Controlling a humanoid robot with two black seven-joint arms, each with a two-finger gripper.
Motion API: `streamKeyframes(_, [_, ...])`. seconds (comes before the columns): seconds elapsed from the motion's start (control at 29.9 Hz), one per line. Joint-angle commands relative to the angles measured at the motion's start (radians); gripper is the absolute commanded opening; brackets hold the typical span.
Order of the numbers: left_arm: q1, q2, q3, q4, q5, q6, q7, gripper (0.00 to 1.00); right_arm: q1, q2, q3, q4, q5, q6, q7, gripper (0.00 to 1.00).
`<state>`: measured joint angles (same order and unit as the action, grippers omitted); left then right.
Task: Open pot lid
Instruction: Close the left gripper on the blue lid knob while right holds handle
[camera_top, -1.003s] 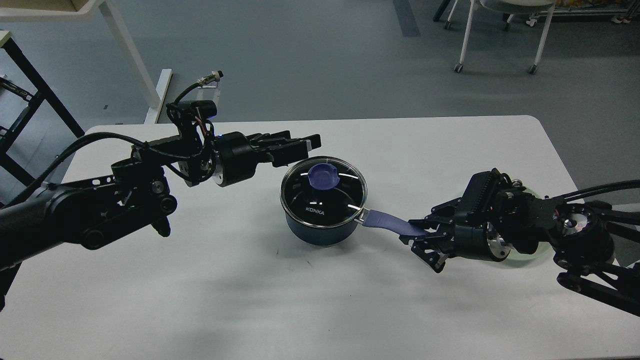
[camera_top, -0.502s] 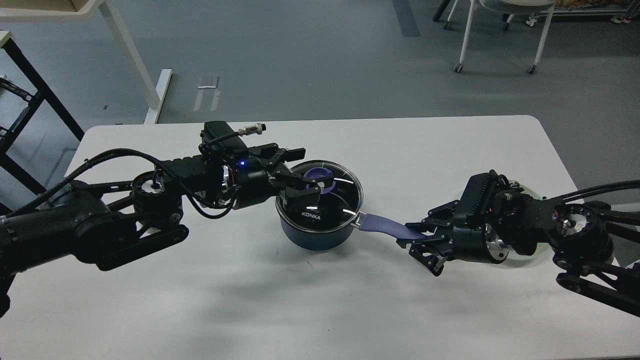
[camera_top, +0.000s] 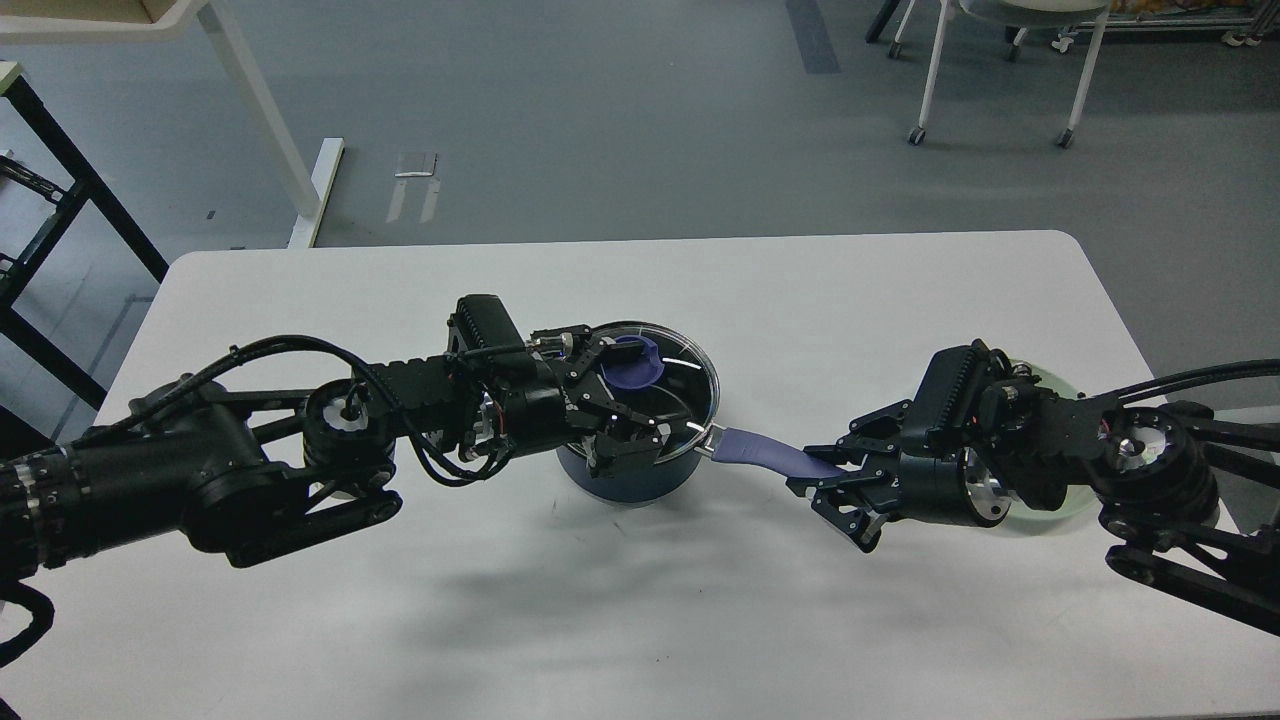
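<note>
A dark blue pot (camera_top: 640, 478) with a clear glass lid (camera_top: 690, 372) stands mid-table. The lid has a purple knob (camera_top: 630, 362). The pot's purple handle (camera_top: 765, 449) points right. My left gripper (camera_top: 612, 395) lies low over the lid, open. One finger is at the knob's left and the other reaches over the lid's near rim, hiding much of the lid. My right gripper (camera_top: 838, 488) is closed on the far end of the handle, low over the table.
A pale green dish (camera_top: 1045, 505) lies under my right arm near the white table's right edge (camera_top: 1120, 320). Chair legs (camera_top: 925, 90) and a desk frame (camera_top: 260, 110) stand on the floor beyond the table.
My left arm has dropped and swung right, from behind and left of the pot to right over the lid, fingers now spread about the knob. The pot and right gripper have shifted slightly left.
</note>
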<state>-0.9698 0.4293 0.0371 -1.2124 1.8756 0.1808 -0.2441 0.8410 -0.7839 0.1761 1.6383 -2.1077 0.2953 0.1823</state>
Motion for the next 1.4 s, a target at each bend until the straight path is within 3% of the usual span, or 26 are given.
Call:
streamKeyframes(0.0, [-0.013,0.008,-0.009,0.002,-0.012,0.000,-0.001,0.94,-0.002,-0.001,-0.003,0.001,0.000,0.001,0.000,0.20])
streamKeyframes(0.3, [-0.037,0.003,0.001,0.060,-0.069,0.003,-0.003,0.94,-0.003,0.000,-0.007,0.003,-0.002,0.001,0.000,0.20])
streamKeyframes(1.37, [0.002,0.003,0.032,0.033,-0.039,0.026,-0.006,0.94,-0.016,-0.015,-0.009,0.043,-0.002,0.002,0.000,0.20])
